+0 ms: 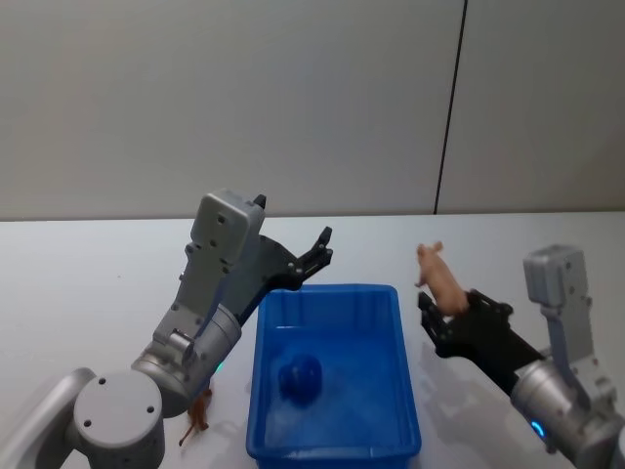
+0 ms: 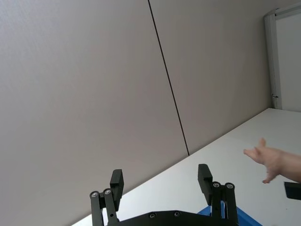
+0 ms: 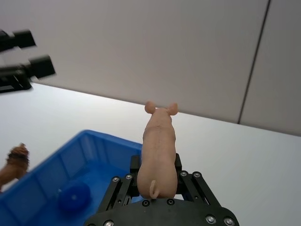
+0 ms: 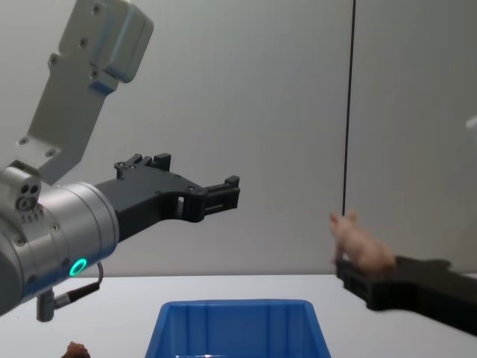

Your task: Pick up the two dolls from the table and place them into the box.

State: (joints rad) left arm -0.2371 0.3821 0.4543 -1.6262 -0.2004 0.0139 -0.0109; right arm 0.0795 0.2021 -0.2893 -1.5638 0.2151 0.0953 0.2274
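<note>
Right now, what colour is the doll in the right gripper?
Pale pink doll; best seen in the right wrist view.

Two dolls: pink pig [image 1: 441,278], brown animal [image 1: 198,415]. One box [image 1: 337,452]. One blue ball [image 1: 299,379]. One table [image 1: 98,264].

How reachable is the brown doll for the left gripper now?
Probably yes: the left gripper is open and empty, and the brown doll lies free beside the box, though close under that arm's own elbow.

Left black two-finger gripper [image 1: 317,252] is raised and points forward, fingers [image 2: 203,175] spread wide (grey forearm [image 1: 207,315] slopes upward). Right black gripper [image 1: 441,311] sits lower, tilted upward, clamped on pink pig-shaped doll [image 1: 437,275].
</note>
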